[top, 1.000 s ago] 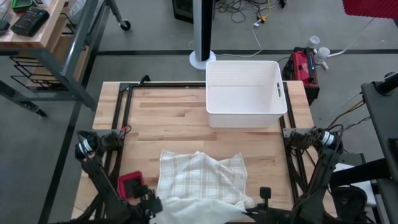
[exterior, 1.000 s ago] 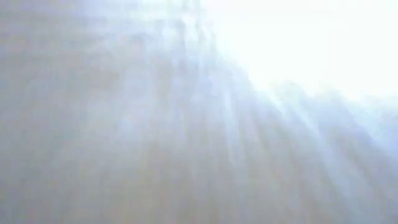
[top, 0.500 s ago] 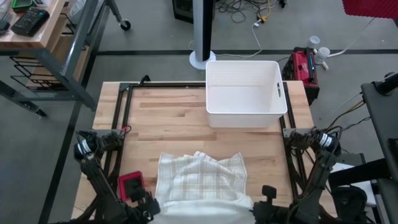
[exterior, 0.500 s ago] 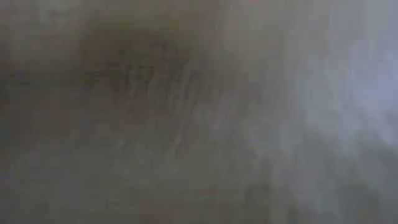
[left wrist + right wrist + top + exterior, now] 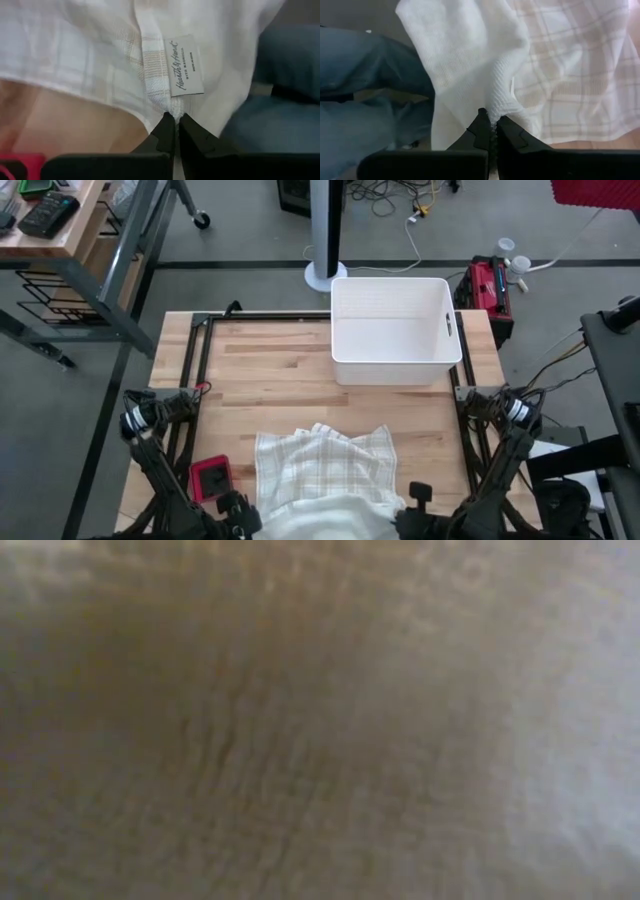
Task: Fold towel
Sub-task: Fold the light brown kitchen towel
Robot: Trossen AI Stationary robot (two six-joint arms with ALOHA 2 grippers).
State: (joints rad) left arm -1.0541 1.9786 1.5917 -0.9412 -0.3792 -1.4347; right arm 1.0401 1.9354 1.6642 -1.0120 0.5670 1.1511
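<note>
The towel (image 5: 322, 477) was lying at the table's (image 5: 270, 365) near edge, each near corner pinched tight by the left gripper (image 5: 172, 116) and right gripper (image 5: 492, 122), probably so it could be lifted for folding.

White bin (image 5: 395, 330) at table's (image 5: 270, 375) far edge

Left gripper (image 5: 174, 120) and right gripper (image 5: 493, 125) (both clamped) sit low at the near edge.

Grey floor (image 5: 250, 240), wooden workbench (image 5: 70, 225) beside.
</note>
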